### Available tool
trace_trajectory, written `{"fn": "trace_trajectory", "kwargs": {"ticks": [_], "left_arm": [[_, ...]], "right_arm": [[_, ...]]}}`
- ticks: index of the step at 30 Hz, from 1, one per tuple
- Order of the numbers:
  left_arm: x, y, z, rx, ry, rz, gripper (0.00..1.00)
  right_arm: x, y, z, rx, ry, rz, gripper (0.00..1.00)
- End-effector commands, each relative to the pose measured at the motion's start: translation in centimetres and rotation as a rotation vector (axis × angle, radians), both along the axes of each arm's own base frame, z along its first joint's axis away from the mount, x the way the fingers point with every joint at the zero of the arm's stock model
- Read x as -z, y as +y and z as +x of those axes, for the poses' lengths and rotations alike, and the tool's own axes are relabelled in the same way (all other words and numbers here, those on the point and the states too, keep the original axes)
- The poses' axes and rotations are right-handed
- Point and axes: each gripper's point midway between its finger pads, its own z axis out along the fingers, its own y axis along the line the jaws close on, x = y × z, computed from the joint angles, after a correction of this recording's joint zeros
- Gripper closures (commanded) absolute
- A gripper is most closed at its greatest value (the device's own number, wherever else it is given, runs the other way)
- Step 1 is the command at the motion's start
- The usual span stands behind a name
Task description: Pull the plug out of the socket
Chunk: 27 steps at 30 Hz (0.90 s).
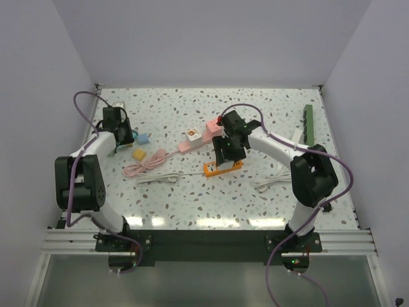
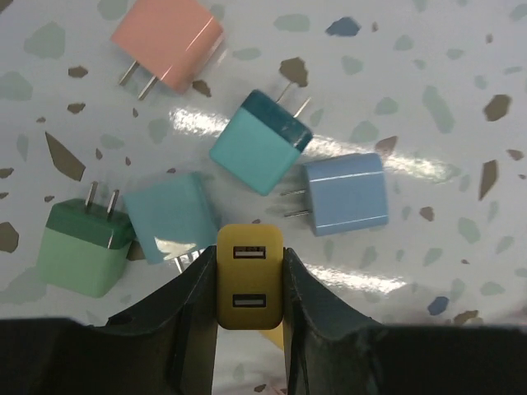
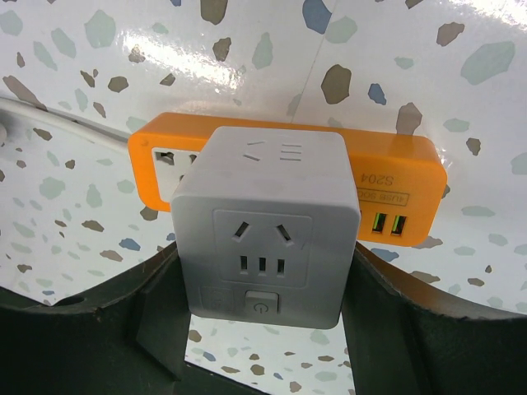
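In the left wrist view my left gripper (image 2: pixel 249 267) is shut on a yellow USB charger plug (image 2: pixel 249 247), its two ports facing the camera, held just above the table. My right gripper (image 3: pixel 268 263) is shut on a grey cube plug adapter (image 3: pixel 268 222), with a finger against each side. The cube sits over an orange power strip socket (image 3: pixel 395 177); I cannot tell whether its pins are in the strip. From above, the left gripper (image 1: pixel 121 133) is at the back left and the right gripper (image 1: pixel 230 150) hangs over the orange strip (image 1: pixel 223 168).
Loose chargers lie under the left gripper: pink (image 2: pixel 169 41), teal (image 2: pixel 259 144), blue (image 2: pixel 346 193), pale teal (image 2: pixel 169 218), green (image 2: pixel 82 247). A pink power strip (image 1: pixel 203 135) with its pink cord (image 1: pixel 144 164) lies mid-table. White cables (image 1: pixel 160 178) (image 1: pixel 271 183) lie nearer; a green bar (image 1: pixel 308 125) lies back right.
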Motion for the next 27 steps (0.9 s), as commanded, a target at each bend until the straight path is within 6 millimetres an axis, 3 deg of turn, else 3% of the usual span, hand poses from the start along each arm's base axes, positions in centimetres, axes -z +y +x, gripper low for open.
{"fn": "trace_trajectory", "kwargs": {"ticks": [1, 3, 4, 6, 7, 11, 13, 15, 18, 19, 20, 22, 23, 25, 26, 27], "left_arm": [[1.3, 1.3, -0.3, -0.065, 0.088, -0.026, 1.0], [1.5, 1.6, 0.0, -0.071, 0.097, -0.021, 0.97], [1.8, 1.4, 0.0, -0.064, 0.106, -0.027, 0.86], [1.7, 0.7, 0.2, -0.033, 0.093, -0.058, 0.79], [0.9, 0.5, 0.3, -0.028, 0.066, -0.063, 0.7], [-1.3, -2.7, -0.3, 0.091, -0.005, -0.143, 0.5], [-2.9, -5.9, -0.9, 0.206, -0.045, -0.167, 0.37], [-3.3, -9.4, -2.3, 0.314, -0.039, -0.177, 0.29], [-3.4, -12.9, -4.1, 0.392, -0.035, -0.242, 0.22], [-3.7, -13.9, -4.4, 0.415, -0.047, -0.272, 0.07], [-3.6, -14.8, -4.9, 0.437, -0.047, -0.294, 0.01], [-4.7, -17.5, -5.5, 0.5, -0.076, -0.321, 0.0], [-5.1, -19.5, -6.0, 0.552, -0.085, -0.336, 0.0], [-6.2, -21.6, -6.1, 0.612, -0.118, -0.345, 0.0], [-6.9, -23.3, -6.4, 0.66, -0.136, -0.345, 0.0], [-7.1, -24.2, -6.3, 0.684, -0.149, -0.341, 0.0]], "right_arm": [[4.4, -2.5, -2.2, 0.023, 0.119, -0.122, 1.0], [3.9, -2.2, -1.9, 0.021, 0.107, -0.105, 1.0], [3.6, -2.0, -1.7, 0.022, 0.102, -0.097, 1.0], [3.5, -1.9, -1.6, 0.022, 0.099, -0.096, 1.0], [3.4, -2.0, -1.5, 0.021, 0.098, -0.098, 1.0], [3.7, -1.9, -1.4, 0.023, 0.1, -0.105, 1.0], [3.8, -1.8, -1.2, 0.027, 0.098, -0.104, 1.0], [3.8, -1.6, -1.0, 0.027, 0.098, -0.104, 1.0], [4.0, -1.5, -0.8, 0.029, 0.101, -0.105, 1.0], [3.8, -1.4, -0.6, 0.028, 0.098, -0.101, 1.0], [3.8, -1.3, -0.6, 0.026, 0.101, -0.1, 1.0], [3.5, -0.9, -0.5, 0.021, 0.101, -0.08, 0.97], [3.4, -0.6, -0.6, 0.015, 0.105, -0.065, 0.73], [2.3, 0.4, -0.7, 0.001, 0.103, -0.003, 0.47], [1.7, 0.7, -0.6, 0.0, 0.095, 0.017, 0.19], [1.0, 1.0, -0.5, 0.014, 0.086, 0.038, 0.05]]}}
